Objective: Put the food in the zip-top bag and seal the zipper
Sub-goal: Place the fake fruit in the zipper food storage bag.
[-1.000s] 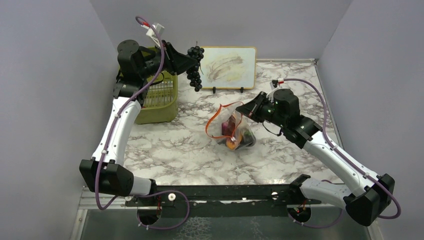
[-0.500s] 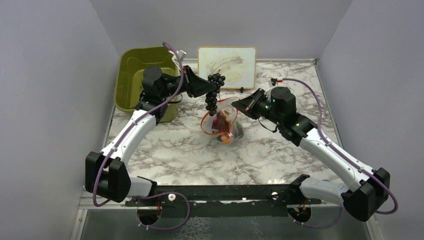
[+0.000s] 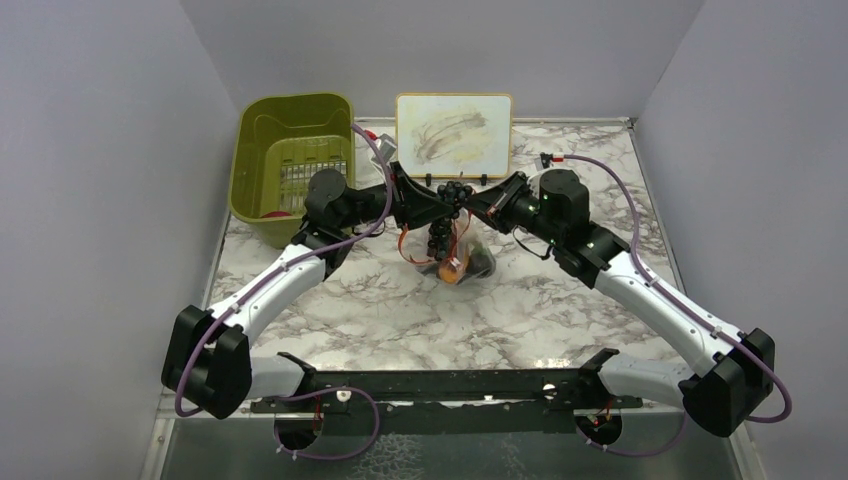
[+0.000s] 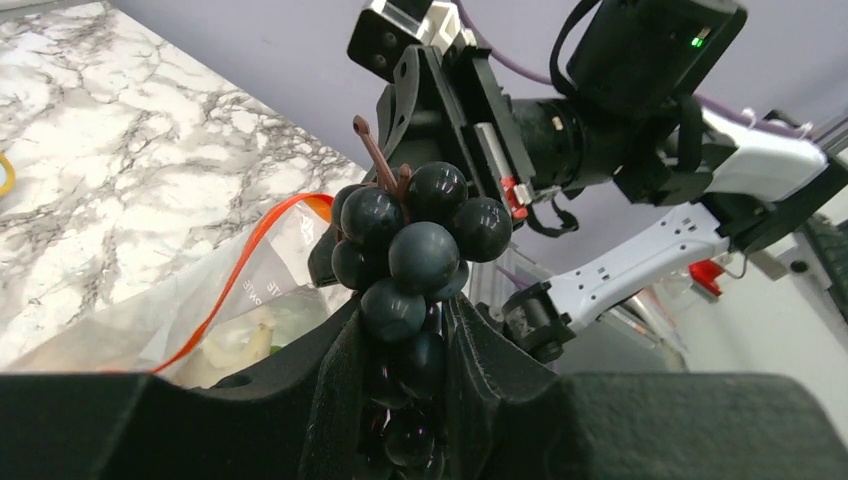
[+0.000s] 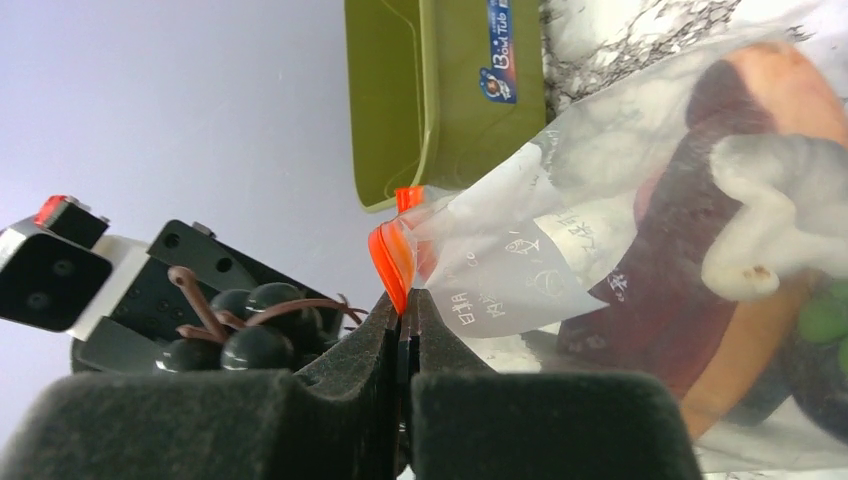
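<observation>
A bunch of dark purple grapes (image 4: 410,250) is clamped between the fingers of my left gripper (image 4: 400,330), which is part open around it. In the top view the grapes (image 3: 445,215) hang right at the mouth of the clear zip-top bag (image 3: 470,258). My right gripper (image 5: 402,310) is shut on the bag's orange-red zipper (image 5: 393,255) and holds the mouth up. Inside the bag (image 5: 560,230) lie other food pieces (image 5: 720,230): dark red, orange, white and green. The two grippers nearly meet above the bag.
The olive-green bin (image 3: 290,150) stands at the back left with a small red item inside. A smeared whiteboard (image 3: 455,135) leans at the back wall. The marble table (image 3: 400,310) stretches in front of the bag.
My left arm has swung the grapes from beside the bin rightward and down to the bag's mouth. My right gripper has pulled the bag's mouth slightly back and left.
</observation>
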